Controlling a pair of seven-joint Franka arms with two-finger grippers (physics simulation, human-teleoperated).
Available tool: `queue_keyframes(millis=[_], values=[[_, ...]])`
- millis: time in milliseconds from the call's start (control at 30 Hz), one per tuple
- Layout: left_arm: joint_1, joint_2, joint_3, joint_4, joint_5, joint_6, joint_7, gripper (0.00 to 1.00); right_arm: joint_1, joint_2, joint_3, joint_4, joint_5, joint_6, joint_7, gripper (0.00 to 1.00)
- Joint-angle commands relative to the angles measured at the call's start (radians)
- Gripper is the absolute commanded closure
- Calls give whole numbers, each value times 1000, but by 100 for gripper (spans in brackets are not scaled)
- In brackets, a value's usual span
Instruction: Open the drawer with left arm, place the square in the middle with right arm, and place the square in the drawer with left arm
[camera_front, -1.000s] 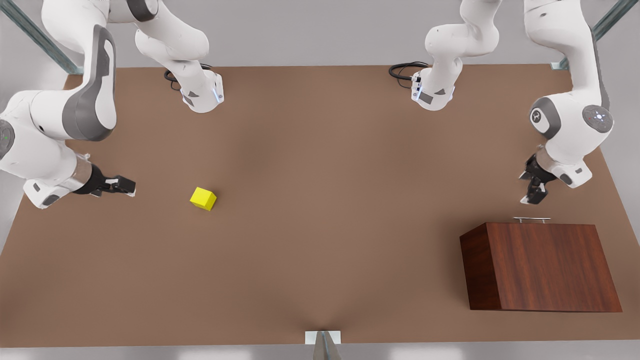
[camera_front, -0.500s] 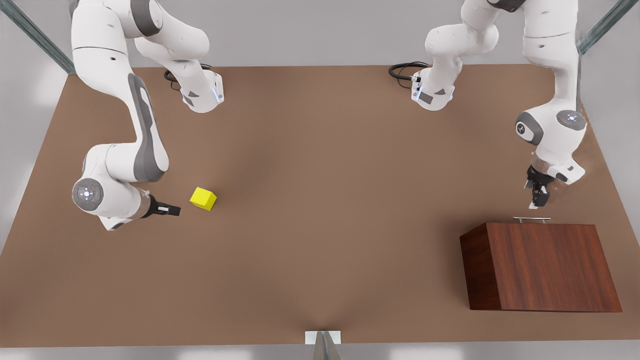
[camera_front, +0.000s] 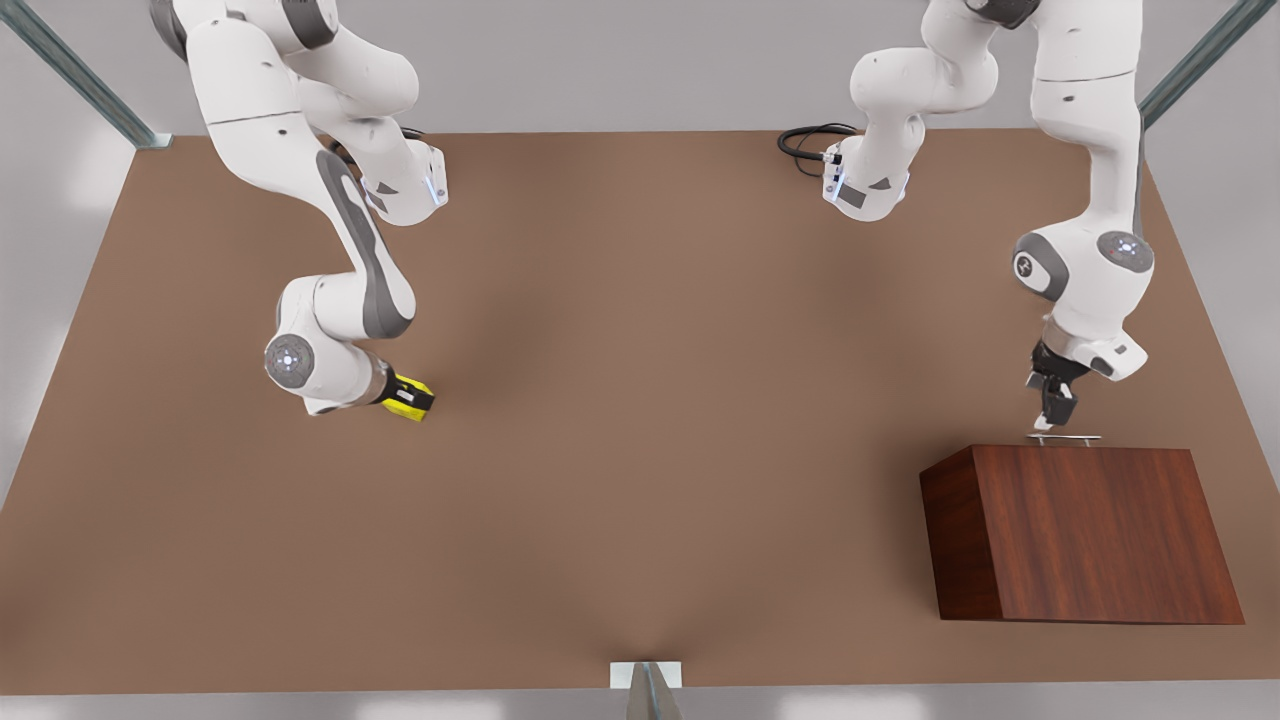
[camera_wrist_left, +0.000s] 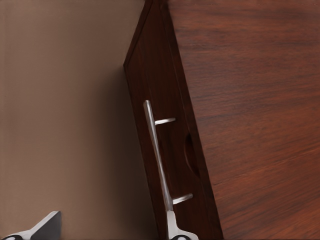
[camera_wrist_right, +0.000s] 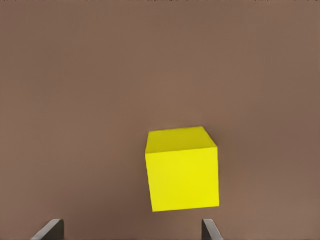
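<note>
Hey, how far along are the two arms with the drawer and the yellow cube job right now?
Nothing looks finished: the drawer is closed. In hand: the left gripper, open, sits at the handle; the right gripper, open, is at the yellow cube on the table. Left: pull the drawer open, move the cube to the middle, then into the drawer.

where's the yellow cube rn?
The yellow cube sits on the brown tabletop at the front view's left, directly under the right gripper, whose open fingers straddle it, far from the drawer box.
</note>
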Motion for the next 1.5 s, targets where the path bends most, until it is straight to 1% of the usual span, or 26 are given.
queue_keyframes(millis=[0,133,333,467,533,900,1267,1300,1333,1467], values=[[-12,-1,2,0,-42,0,0,0,0,1,0,-1,-1,0,0,0],[16,3,6,2,-42,6,0,0,0,21,-5,-14,-31,9,-3,0],[51,55,5,46,-41,38,8,0,0,30,-5,-36,-33,31,-3,0],[52,58,5,61,-42,40,9,0,0,36,-5,-67,-47,80,-3,0],[54,72,5,61,-41,74,9,0,0,50,-5,-71,-47,104,-3,0],[54,108,5,61,-42,86,9,0,-17,39,-15,-103,-47,104,-6,1],[54,98,5,52,-44,80,2,0,-15,73,-15,-94,-53,124,-9,1],[54,99,5,52,-44,80,2,0,-14,79,-15,-93,-53,132,-9,2],[54,99,6,52,-44,78,2,0,-14,88,-15,-99,-53,178,-9,2],[62,101,6,48,-44,71,0,0,-12,88,-15,-102,-53,176,-9,2]])
